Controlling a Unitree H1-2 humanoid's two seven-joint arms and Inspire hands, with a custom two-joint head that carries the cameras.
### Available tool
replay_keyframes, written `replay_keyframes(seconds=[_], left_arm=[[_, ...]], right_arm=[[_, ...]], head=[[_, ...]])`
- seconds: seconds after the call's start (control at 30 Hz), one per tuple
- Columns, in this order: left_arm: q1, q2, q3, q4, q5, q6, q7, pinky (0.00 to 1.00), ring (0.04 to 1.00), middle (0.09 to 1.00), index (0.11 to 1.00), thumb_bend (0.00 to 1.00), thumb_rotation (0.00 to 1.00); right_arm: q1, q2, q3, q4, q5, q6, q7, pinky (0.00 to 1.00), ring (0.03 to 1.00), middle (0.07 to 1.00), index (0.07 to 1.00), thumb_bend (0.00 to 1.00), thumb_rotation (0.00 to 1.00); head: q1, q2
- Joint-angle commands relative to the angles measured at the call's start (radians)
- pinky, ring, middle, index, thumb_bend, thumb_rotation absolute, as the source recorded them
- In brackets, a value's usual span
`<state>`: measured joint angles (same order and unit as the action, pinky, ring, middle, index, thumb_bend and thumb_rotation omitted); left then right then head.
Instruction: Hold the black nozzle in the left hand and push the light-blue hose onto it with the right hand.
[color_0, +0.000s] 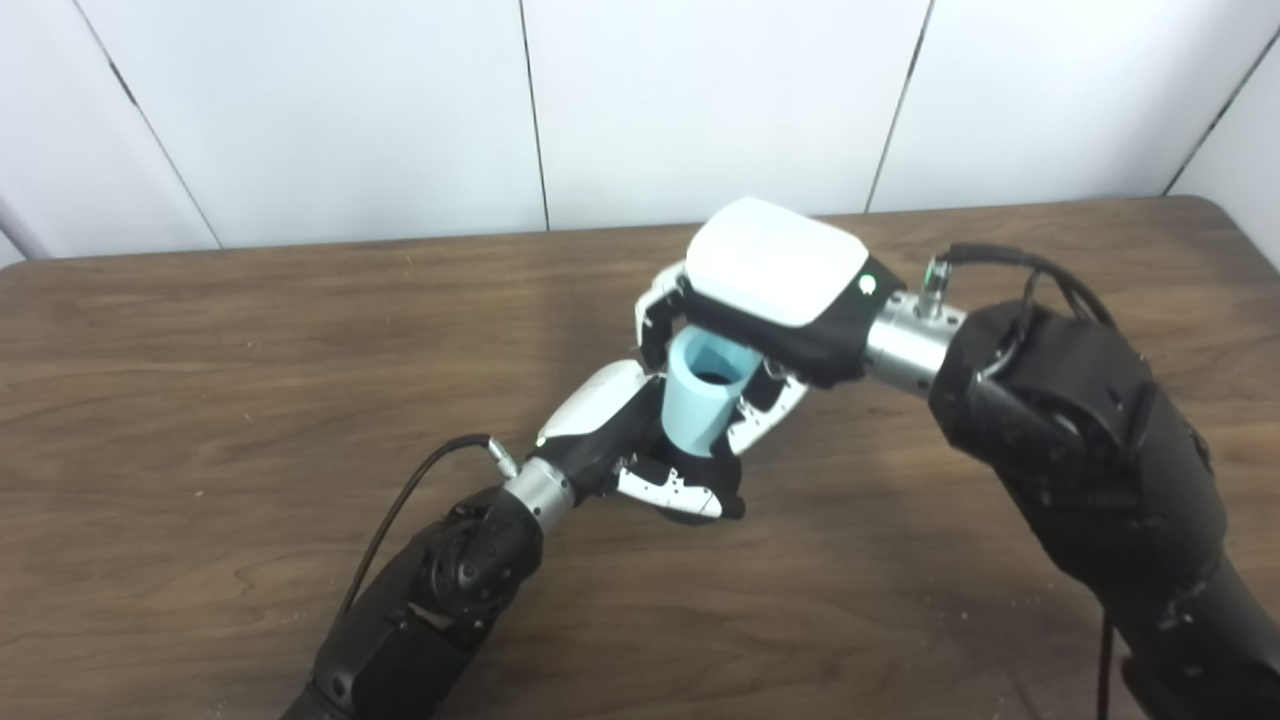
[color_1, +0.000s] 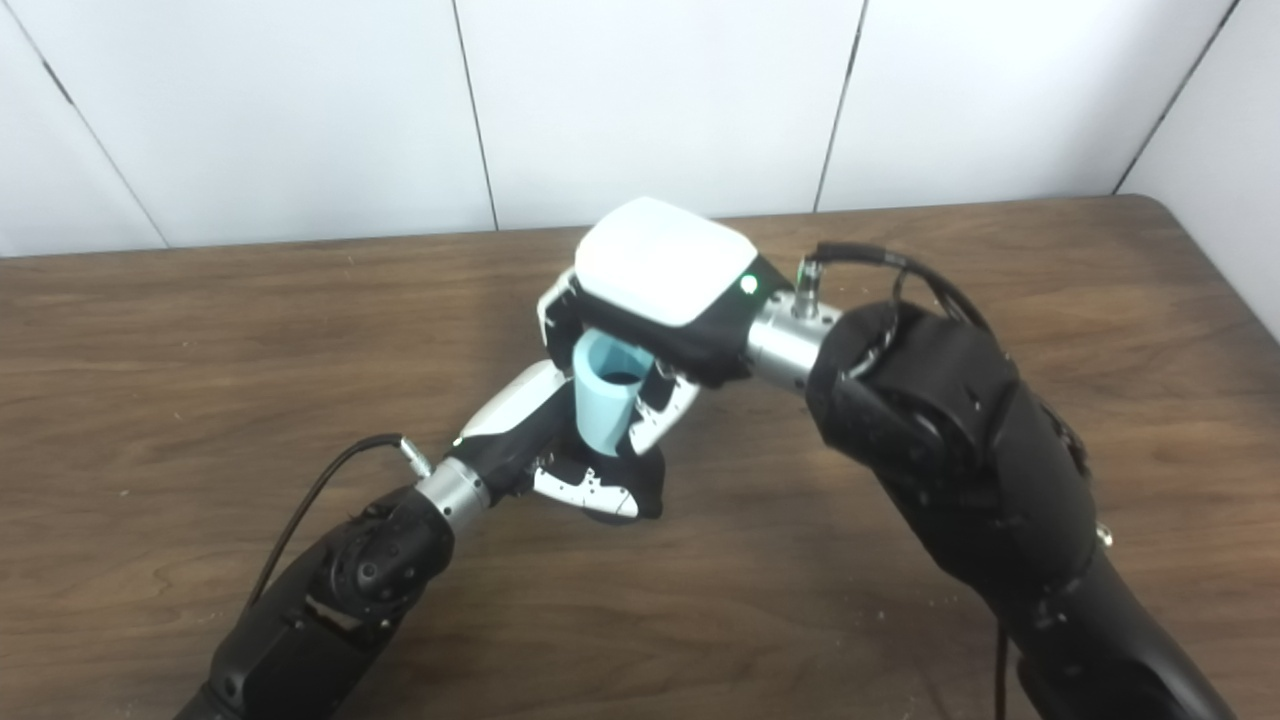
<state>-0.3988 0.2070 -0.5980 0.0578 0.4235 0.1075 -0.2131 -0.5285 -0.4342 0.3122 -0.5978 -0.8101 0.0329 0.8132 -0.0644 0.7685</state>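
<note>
Right hand grips light-blue hose upright, directly above left hand, whose fingers close around the hidden nozzle.

Brown wooden table before white panelled wall.

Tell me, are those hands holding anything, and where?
The right hand grips the light-blue hose around its upper part. The left hand is closed below it, presumably on the nozzle, which is hidden.
</note>
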Motion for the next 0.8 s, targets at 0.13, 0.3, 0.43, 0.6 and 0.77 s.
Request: replay_keyframes(seconds=[0.13, 0.3, 0.43, 0.6, 0.77], left_arm=[[0.102, 0.023, -0.088, 0.087, -0.024, 0.158, -0.219, 0.62, 0.705, 0.656, 0.419, 0.66, 0.37], [0.100, 0.023, -0.091, 0.087, -0.025, 0.164, -0.222, 0.61, 0.696, 0.650, 0.421, 0.66, 0.36], [0.100, 0.023, -0.093, 0.085, -0.025, 0.166, -0.221, 0.63, 0.714, 0.654, 0.420, 0.66, 0.36], [0.100, 0.024, -0.093, 0.084, -0.027, 0.165, -0.222, 0.61, 0.674, 0.646, 0.421, 0.66, 0.36], [0.097, 0.023, -0.096, 0.081, -0.027, 0.172, -0.225, 0.59, 0.668, 0.643, 0.421, 0.66, 0.36]], right_arm=[[-0.009, -0.039, -0.049, -0.112, -0.016, -0.063, -0.025, 0.68, 0.748, 0.772, 0.691, 0.96, 0.26], [-0.005, -0.031, -0.096, -0.163, 0.023, -0.059, -0.045, 0.88, 0.887, 0.885, 0.769, 0.96, 0.25], [-0.005, -0.005, -0.133, -0.189, 0.059, -0.052, -0.071, 0.93, 0.928, 0.923, 0.793, 0.96, 0.23], [-0.007, 0.003, -0.164, -0.181, 0.092, -0.092, -0.123, 0.88, 0.893, 0.923, 0.808, 0.96, 0.25], [0.007, -0.001, -0.182, -0.163, 0.114, -0.130, -0.165, 0.86, 0.884, 0.915, 0.807, 0.94, 0.26]], head=[[-0.003, 0.002], [-0.002, 0.002], [-0.003, 0.002], [-0.002, 0.004], [0.002, 0.005]])
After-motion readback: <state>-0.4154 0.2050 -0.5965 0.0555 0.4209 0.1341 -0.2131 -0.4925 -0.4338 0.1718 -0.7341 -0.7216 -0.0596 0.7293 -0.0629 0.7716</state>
